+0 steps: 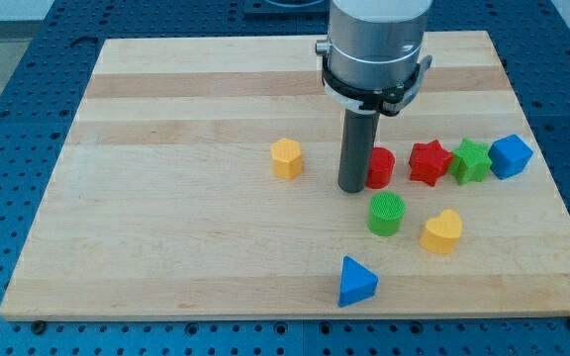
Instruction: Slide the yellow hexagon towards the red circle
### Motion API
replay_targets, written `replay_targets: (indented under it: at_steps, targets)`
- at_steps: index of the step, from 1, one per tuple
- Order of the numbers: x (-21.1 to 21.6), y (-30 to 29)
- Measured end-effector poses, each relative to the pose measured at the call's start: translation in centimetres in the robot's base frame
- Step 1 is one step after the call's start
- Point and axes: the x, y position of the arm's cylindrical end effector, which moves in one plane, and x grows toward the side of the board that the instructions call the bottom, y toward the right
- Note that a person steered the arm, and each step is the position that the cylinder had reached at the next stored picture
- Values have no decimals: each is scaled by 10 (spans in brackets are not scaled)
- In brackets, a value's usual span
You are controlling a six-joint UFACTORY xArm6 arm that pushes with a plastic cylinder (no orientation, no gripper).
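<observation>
To the view's left of my tip point(352, 188), the yellow hexagon point(286, 158), apart; red circle point(380, 167) touching.

Yellow hexagon point(286, 158) and heart point(441, 232); red circle point(380, 166) and star point(428, 162); green circle point(386, 214) and star point(470, 161); blue cube point(510, 155) and triangle point(356, 282).

Yellow hexagon point(286, 158): small prism, flat face up, resting flat on the wooden board, near board centre, standing alone with bare wood all round it.

Red circle point(380, 167): short red cylinder, upright, lying at 3 o'clock from the yellow hexagon, well apart from it. Its left part is hidden behind my rod; only the right portion shows.

My tip point(352, 188) sits between the two, at about 4 o'clock from the yellow hexagon and just beside the red circle's left edge; contact there cannot be judged.
</observation>
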Motion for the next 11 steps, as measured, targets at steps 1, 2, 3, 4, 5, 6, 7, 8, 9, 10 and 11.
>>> replay_targets:
  at_steps: [1,2,3,4,5,6,7,8,9,10,11]
  targets:
    - [15,-26]
    - [31,-79]
    - [20,-139]
    - [-16,-171]
    - [-43,-170]
    - [-49,-144]
    - [-49,-104]
    - [-49,-76]
    - [-50,-68]
    - [-51,-108]
    - [-43,-138]
